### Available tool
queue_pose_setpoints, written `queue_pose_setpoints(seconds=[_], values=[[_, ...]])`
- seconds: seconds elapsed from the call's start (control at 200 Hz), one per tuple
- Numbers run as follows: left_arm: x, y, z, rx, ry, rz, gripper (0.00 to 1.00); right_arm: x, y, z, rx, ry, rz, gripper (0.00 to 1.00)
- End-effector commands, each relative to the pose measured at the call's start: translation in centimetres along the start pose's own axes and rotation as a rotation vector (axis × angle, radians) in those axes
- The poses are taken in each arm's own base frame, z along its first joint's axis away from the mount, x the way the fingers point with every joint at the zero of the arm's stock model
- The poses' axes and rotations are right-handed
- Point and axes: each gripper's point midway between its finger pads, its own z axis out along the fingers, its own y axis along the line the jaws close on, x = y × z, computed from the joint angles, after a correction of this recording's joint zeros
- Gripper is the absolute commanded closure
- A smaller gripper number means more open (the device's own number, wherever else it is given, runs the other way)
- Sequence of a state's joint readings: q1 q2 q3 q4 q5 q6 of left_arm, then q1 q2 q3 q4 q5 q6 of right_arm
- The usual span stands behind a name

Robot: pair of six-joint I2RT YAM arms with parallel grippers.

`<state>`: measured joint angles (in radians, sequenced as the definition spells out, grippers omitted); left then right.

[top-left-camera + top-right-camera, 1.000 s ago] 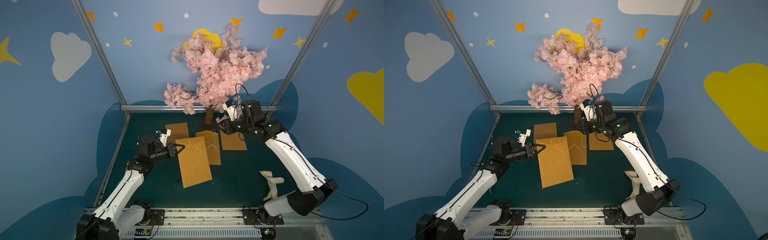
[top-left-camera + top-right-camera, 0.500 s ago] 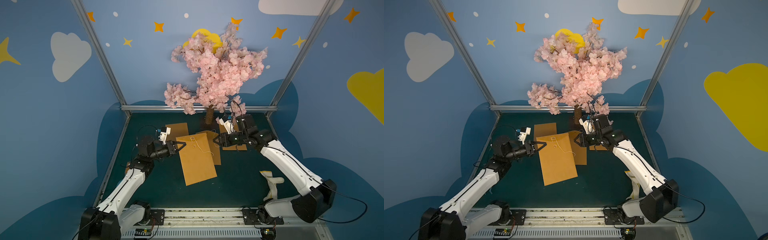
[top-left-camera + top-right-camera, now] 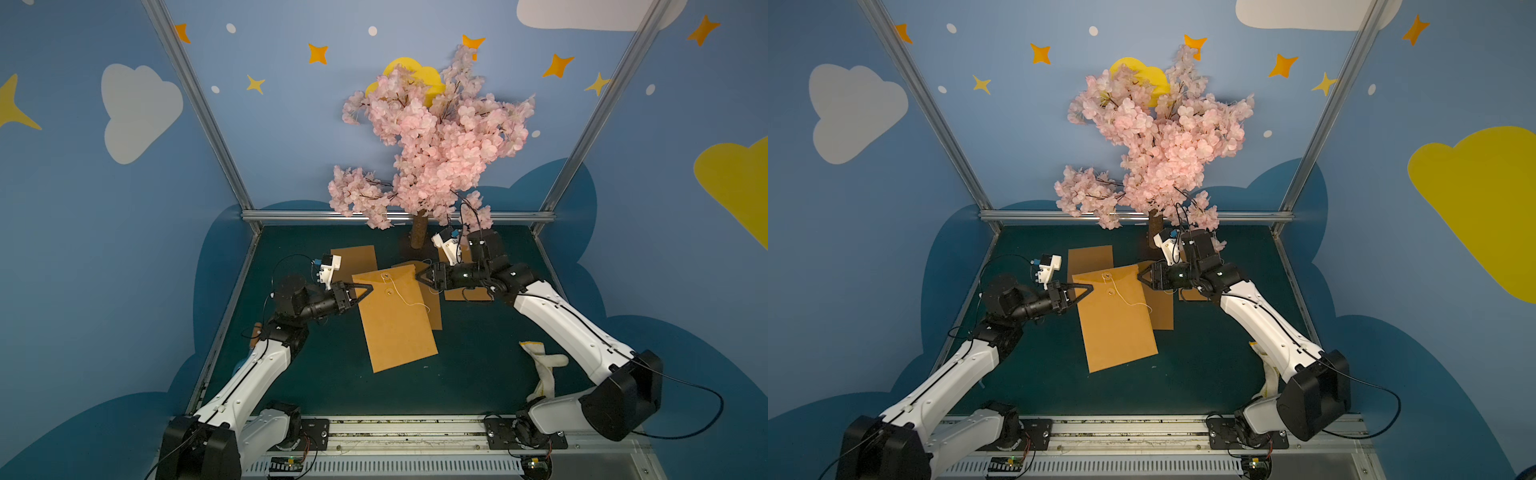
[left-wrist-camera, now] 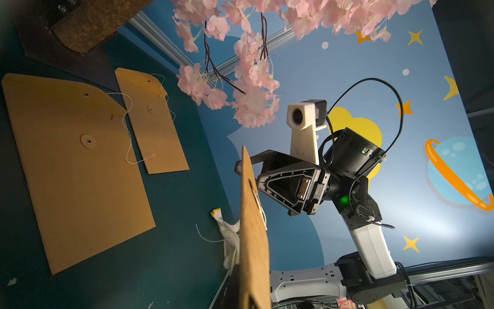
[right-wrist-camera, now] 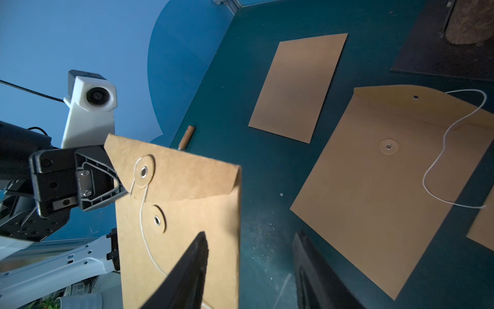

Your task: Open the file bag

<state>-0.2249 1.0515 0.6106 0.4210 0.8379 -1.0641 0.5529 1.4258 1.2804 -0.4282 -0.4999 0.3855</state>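
In both top views there are four brown paper envelopes, one pink-blossomed artificial tree (image 3: 432,141), one white fabric glove (image 3: 544,365) and two arms. The brown kraft-paper file bag (image 3: 395,320) (image 3: 1113,320) is lifted at mid-surface, tilted. The left tool (image 3: 368,289) is clamped on its top corner and the right tool (image 3: 419,276) is at the opposite top corner. Three envelopes lie flat on the dark green surface (image 3: 478,332): one plain (image 3: 353,259), one partly beneath the bag (image 3: 432,307) and one under the right arm (image 3: 457,293).

The left wrist view shows the file bag (image 4: 252,227) edge-on. The right tool (image 4: 248,176) stands wide, one finger on each side of the bag's top edge; whether they touch it I cannot tell. Two flat envelopes show loose strings here, and the glove (image 4: 228,235) lies beyond.

The right wrist view shows the bag's face (image 5: 181,227). The rounded flap (image 5: 184,176) is folded down, there are two round buttons (image 5: 144,172), and a white string (image 5: 143,214) hangs loose. The left tool (image 5: 120,184) pinches the flap corner. The right tool's (image 5: 251,236) two black fingers are spread, with the bag's edge between them. A small brown cylinder (image 5: 187,136) lies near the surface's edge.
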Motion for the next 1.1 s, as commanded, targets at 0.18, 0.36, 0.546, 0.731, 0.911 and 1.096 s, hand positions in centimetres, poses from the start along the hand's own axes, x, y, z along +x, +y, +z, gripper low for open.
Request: queue_pose_setpoints(seconds=[0.18, 0.36, 0.546, 0.731, 0.911, 1.096], values=[[0.1, -1.8, 0.3, 0.053, 0.004, 0.035, 0.97, -0.3, 0.6, 1.6, -0.04, 0.007, 0.014, 0.47], [0.7, -1.3, 0.6, 0.048, 0.02, 0.028, 0.97, -1.4, 1.3, 1.8, -0.057, -0.019, 0.005, 0.45], [1.4, -0.9, 0.9, 0.038, 0.037, 0.027, 0.98, -2.7, 2.0, 1.5, -0.07, -0.053, -0.007, 0.44], [2.1, -0.3, 1.0, 0.02, 0.061, 0.033, 0.98, -3.8, 3.0, 1.0, -0.101, -0.09, -0.028, 0.44], [2.5, -0.1, 1.1, 0.008, 0.073, 0.046, 0.98, -4.2, 3.8, 0.9, -0.135, -0.095, -0.021, 0.45], [2.9, 0.7, 1.0, -0.015, 0.081, 0.048, 0.97, -4.4, 4.5, 0.7, -0.173, -0.107, -0.015, 0.55]])
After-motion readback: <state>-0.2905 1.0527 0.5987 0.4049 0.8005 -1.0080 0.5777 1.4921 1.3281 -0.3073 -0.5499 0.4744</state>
